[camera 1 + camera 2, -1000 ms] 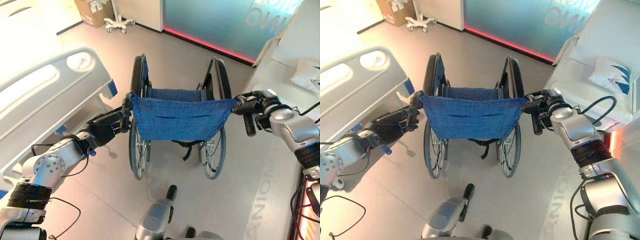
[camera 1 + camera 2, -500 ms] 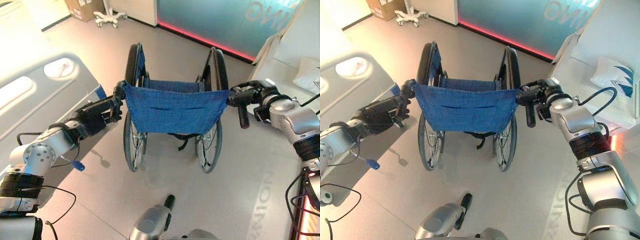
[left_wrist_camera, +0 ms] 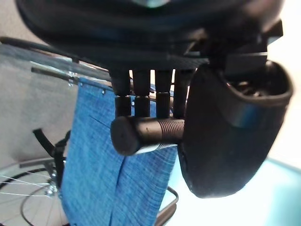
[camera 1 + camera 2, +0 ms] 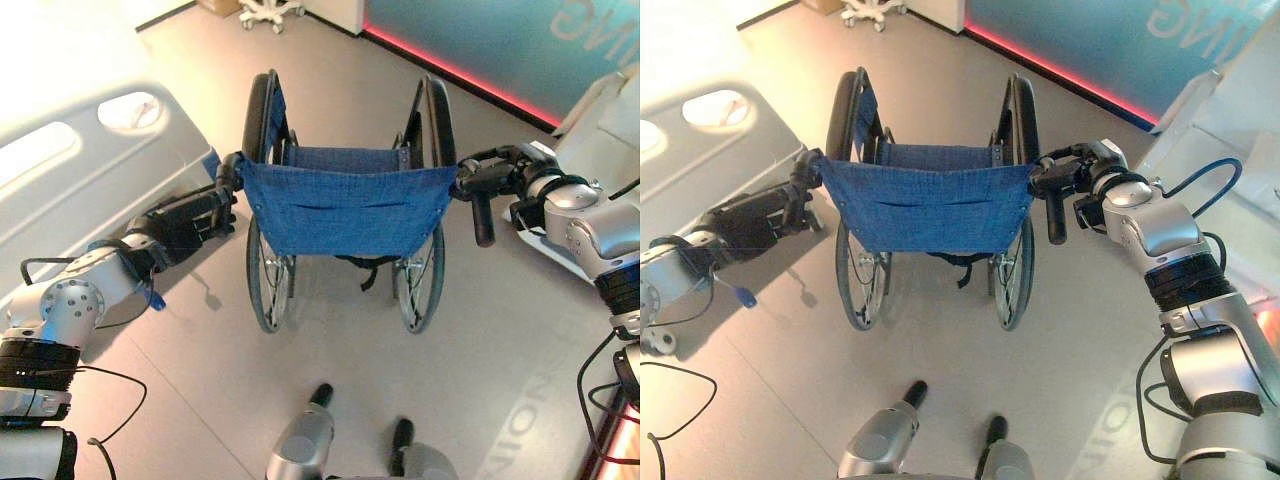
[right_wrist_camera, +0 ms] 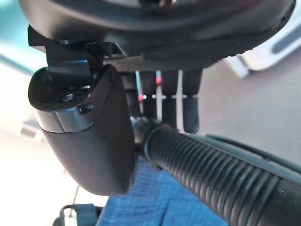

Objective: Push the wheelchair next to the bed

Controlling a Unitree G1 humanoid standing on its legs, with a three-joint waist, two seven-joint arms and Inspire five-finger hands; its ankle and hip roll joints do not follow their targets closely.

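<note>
The wheelchair [image 4: 345,210] with a blue cloth back stands in front of me on the grey floor, facing away. My left hand [image 4: 190,225] is shut on its left push handle [image 3: 146,134], fingers on one side and the thumb [image 3: 225,136] on the other. My right hand [image 4: 500,172] is shut on the ribbed right push handle [image 5: 211,165], whose black grip [image 4: 483,220] points down. The bed [image 4: 90,170] with its grey side rail lies just left of the wheelchair, close to the left wheel [image 4: 262,270].
A second white bed [image 4: 1240,120] stands at the right, close to my right arm. A wall with a red light strip [image 4: 460,75] runs across the back. A white wheeled base [image 4: 872,10] stands far ahead. Open floor lies ahead of the wheelchair.
The view has shifted as I step forward. The wheelchair has rolled ahead alongside the bed's rail, with both hands still holding its handles.
</note>
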